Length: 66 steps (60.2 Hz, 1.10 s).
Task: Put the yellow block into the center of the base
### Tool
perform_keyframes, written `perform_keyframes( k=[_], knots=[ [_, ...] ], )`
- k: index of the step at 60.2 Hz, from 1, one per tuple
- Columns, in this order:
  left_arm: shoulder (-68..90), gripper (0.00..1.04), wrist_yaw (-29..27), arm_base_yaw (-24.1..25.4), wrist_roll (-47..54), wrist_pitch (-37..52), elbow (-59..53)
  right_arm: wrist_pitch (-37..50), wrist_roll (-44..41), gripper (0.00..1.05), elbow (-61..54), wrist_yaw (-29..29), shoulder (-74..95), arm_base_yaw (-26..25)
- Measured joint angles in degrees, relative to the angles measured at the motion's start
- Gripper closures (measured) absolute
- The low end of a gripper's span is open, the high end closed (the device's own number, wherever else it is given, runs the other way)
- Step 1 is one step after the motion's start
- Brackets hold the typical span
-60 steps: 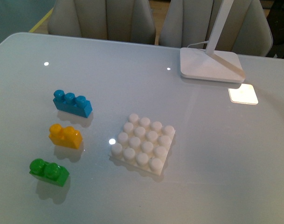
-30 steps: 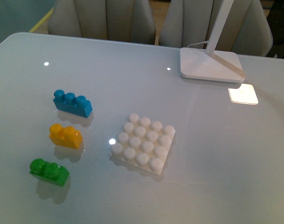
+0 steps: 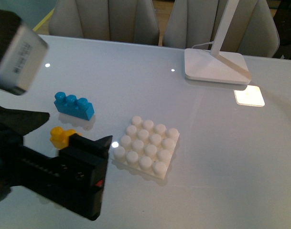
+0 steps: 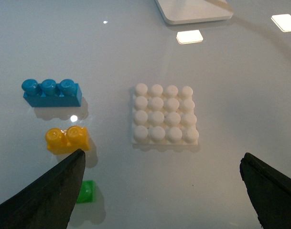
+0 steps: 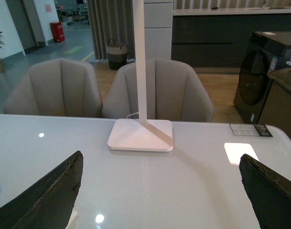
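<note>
I log: yellow block (image 4: 68,138) on the table (image 4: 241,76), at nine o'clock of the base (image 4: 164,114), not touching it. Left gripper (image 4: 163,153) spread wide, empty; right gripper (image 5: 160,157) likewise.

No legible txt; white label (image 3: 18,57) on left arm (image 3: 54,176) too blurred to read.

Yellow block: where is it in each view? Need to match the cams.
Front: yellow block just below the blue brick, half hidden by the left arm.
Left wrist: between blue brick and green brick, beside the base.
Right wrist: not in view.
Shared landmark: lamp foot, in all three.
</note>
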Motion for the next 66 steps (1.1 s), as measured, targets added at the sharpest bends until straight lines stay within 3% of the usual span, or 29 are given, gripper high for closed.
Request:
perform_keyframes(
  k=[19,29,46,66],
  knots=[
    [20.26,0.07,-2.12,-0.15,1.25,7.1,9.53,0.0,0.0,0.09,0.0,-0.02,0.0,0.0],
    [25.94,0.07,-5.86,1.92,5.42,9.01,14.25,0.0,-0.02,0.09,0.0,0.0,0.0,0.0],
    [32.83,0.07,-9.01,8.46,9.57,7.34,17.11,0.0,-0.02,0.09,0.0,0.0,0.0,0.0],
    [36.44,0.07,-6.56,10.91,6.75,-0.5,21.31,0.0,0.0,0.09,0.0,0.0,0.0,0.0]
  ],
)
